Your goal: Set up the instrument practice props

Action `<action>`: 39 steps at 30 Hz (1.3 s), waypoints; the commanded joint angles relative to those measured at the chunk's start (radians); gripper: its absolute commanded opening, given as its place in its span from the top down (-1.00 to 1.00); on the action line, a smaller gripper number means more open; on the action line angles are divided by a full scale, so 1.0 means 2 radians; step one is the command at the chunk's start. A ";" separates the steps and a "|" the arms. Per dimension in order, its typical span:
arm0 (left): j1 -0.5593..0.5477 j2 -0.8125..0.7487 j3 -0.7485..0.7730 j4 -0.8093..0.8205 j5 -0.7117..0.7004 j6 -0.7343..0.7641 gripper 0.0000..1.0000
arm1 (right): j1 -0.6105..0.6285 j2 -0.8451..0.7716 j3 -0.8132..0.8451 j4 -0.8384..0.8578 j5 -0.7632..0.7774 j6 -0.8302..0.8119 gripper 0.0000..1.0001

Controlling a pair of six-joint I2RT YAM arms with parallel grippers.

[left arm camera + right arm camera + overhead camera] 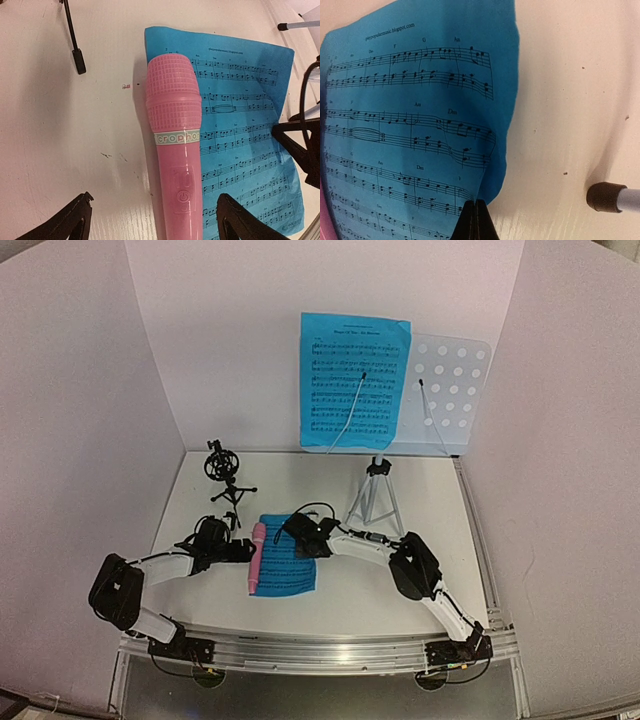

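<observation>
Pinching the edge of the blue sheet on the table with my right gripper, jaws shut on it. My left gripper is hanging wide open around the pink microphone, which is lying across the sheet. I'm guessing that needs lifting off first, then the sheet goes up on the stand.

The pink microphone runs off the bottom edge of the left wrist view and hides the left margin of the blue sheet beneath it. The right wrist view cuts off the sheet's left and lower parts. Right of the sheet, a tripod leg leaves the frame.
</observation>
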 commanded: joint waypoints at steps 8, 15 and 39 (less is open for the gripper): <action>0.000 -0.005 -0.011 0.037 -0.016 0.030 -0.76 | 0.020 -0.098 -0.010 -0.033 0.052 -0.028 1.00; 0.001 0.012 -0.032 0.045 0.001 0.010 -0.77 | 0.024 -0.103 0.008 -0.045 0.050 -0.044 1.00; 0.006 0.014 -0.041 0.051 -0.045 0.010 -0.63 | 0.052 -0.178 -0.007 -0.045 0.034 -0.091 1.00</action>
